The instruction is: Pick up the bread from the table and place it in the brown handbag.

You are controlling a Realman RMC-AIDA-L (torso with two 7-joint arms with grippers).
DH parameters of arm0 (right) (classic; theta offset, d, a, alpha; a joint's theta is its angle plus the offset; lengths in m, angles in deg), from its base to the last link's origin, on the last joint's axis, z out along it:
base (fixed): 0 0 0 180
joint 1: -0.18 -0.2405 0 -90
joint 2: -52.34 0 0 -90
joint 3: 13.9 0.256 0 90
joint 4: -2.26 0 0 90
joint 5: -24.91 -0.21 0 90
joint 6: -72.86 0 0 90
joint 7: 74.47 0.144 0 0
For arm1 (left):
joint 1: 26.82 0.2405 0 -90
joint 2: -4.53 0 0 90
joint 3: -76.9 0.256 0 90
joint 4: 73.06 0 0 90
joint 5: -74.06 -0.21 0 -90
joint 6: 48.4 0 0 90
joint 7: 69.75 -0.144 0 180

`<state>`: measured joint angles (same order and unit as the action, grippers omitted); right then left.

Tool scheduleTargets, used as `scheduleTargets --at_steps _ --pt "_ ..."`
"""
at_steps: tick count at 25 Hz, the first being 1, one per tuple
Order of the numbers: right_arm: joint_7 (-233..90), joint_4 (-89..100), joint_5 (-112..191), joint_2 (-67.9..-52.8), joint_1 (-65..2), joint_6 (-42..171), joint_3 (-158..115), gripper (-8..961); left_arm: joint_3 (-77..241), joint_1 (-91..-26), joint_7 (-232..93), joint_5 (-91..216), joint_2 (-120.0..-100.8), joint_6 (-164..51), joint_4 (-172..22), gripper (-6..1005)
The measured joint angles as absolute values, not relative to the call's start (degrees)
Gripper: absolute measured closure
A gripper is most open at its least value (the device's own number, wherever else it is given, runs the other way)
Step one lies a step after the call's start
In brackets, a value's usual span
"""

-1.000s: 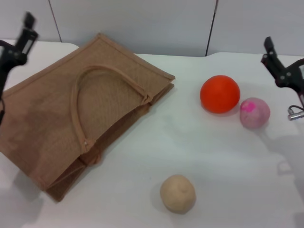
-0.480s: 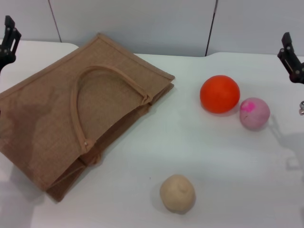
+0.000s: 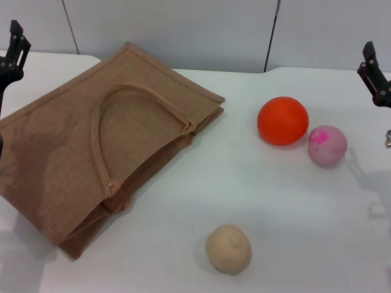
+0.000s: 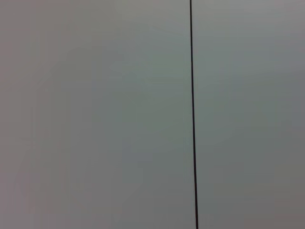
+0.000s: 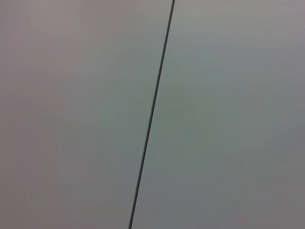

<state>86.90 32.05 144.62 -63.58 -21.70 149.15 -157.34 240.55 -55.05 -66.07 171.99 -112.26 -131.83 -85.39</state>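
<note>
The brown handbag (image 3: 67, 165) lies flat on the white table (image 3: 275, 201) at the left, with its looped handle (image 3: 98, 125) on top. No striped bread shows in any view; it is hidden or out of view. My left gripper (image 3: 12, 50) is raised at the far left edge, well left of the bag's far corner. My right gripper (image 3: 374, 73) is raised at the far right edge, beyond the balls. Only part of each shows. Both wrist views show only grey wall panels with a dark seam.
An orange ball (image 3: 282, 120) and a pink ball (image 3: 327, 145) sit side by side at the right. A round beige bun-like lump (image 3: 228, 248) sits near the front middle. A grey panelled wall (image 3: 183, 30) stands behind the table.
Both arms have drawn outward toward the picture's edges since a second ago, and have barely moved in the last half second. The bag and balls have not moved.
</note>
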Motion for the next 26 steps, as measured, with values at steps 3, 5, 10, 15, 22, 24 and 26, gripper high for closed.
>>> scheduleTargets --at_steps 3,5,10,15,22,24,26 --pt "86.9 32.05 144.62 -63.58 -21.7 149.15 -157.34 43 240.56 -55.13 -66.07 171.96 -112.27 -131.43 -85.36 130" --pt "86.9 32.05 144.62 -63.58 -21.7 149.15 -157.33 43 240.59 -55.27 -66.07 171.93 -112.28 -130.89 -85.35 131" --pt "86.9 31.91 144.62 -63.58 -21.7 149.15 -157.33 43 240.64 -55.75 -66.08 171.93 -112.27 -129.53 -85.38 133" --pt "86.9 31.7 144.62 -63.58 -21.7 149.15 -157.33 43 240.64 -55.86 -66.1 171.9 -112.3 -129.2 -85.43 134" --pt "86.9 31.7 144.62 -63.58 -21.7 149.15 -157.33 43 240.64 -55.93 -66.13 171.88 -112.29 -129.23 -85.47 133" --pt "86.9 31.7 144.62 -63.58 -21.7 149.15 -157.34 43 240.64 -55.93 -66.14 171.88 -112.29 -129.25 -85.52 133" --pt "86.9 31.7 144.62 -63.58 -21.7 149.14 -157.33 43 240.64 -55.93 -66.02 171.82 -112.28 -129.26 -85.55 133"
